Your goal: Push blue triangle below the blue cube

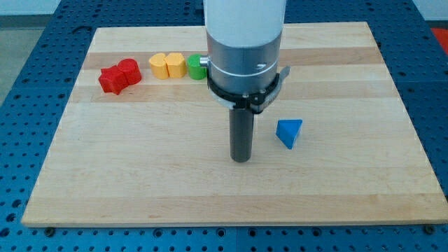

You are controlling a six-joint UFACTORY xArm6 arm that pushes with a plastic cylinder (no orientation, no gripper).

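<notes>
The blue triangle (289,132) lies on the wooden board (140,175), right of centre. My tip (241,159) rests on the board a short way to the view's left of the triangle and slightly lower, apart from it. No blue cube shows; the arm's wide body (243,49) covers the board's upper middle and may hide it.
A red block (119,75) of lumpy shape sits at the upper left. A yellow heart-like block (167,66) lies to its right. A green block (197,67) is next to that, partly hidden by the arm. The board sits on a blue perforated table (28,42).
</notes>
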